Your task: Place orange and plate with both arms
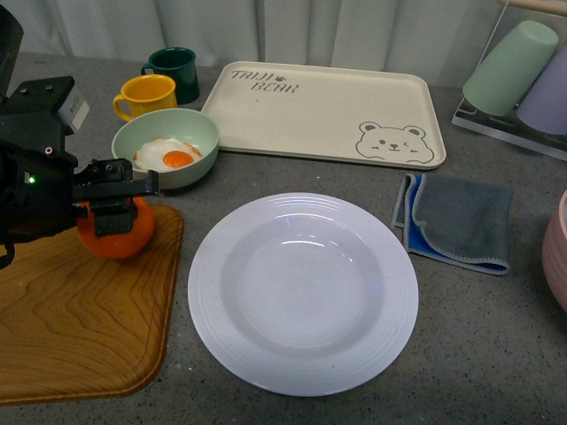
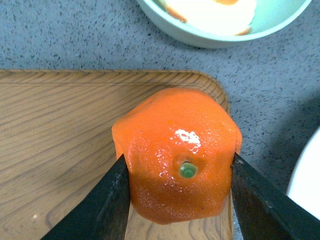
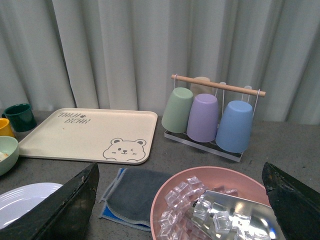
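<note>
1 orange (image 2: 180,150) in L tool (image 2: 182,197) | wood tray (image 1: 80,328) corner | R tool (image 3: 180,205) wide

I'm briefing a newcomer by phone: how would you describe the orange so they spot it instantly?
Find the wooden tray at the table's front left. At its far right corner, just before the pale green bowl, is the orange, clamped in the left claw. It is the only whole round fruit, bright with a green stem dot, unlike the flat yolk in the bowl.

Cream bear tray (image 1: 328,111): dark "TAIDI BEAR" lettering at far-left corner; no other readable text.
</note>
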You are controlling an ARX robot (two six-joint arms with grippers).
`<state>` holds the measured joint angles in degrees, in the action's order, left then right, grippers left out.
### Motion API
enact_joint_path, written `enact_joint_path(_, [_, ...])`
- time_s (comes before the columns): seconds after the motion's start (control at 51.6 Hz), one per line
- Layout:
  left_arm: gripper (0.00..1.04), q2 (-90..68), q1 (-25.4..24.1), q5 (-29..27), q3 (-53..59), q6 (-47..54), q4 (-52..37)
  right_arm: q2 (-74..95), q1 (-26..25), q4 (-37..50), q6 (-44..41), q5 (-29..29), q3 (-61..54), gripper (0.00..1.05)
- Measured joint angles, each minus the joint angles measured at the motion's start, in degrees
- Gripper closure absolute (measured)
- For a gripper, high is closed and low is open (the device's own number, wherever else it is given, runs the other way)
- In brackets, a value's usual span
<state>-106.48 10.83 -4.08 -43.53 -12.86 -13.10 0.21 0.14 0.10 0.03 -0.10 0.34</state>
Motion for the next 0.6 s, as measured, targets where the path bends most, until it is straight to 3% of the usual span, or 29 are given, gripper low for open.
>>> enact_joint_path(0.252, [0.58, 6.8, 7.7, -0.2, 0.0, -1.1, 0.9, 0.0, 0.0, 0.0, 0.0, 0.0, 0.0, 0.09])
enact_joint_path(0.601, [0.58, 0.9, 21.2, -1.7, -1.9, -4.3, -0.7, 0.0, 0.0, 0.0, 0.0, 0.0, 0.0, 0.09])
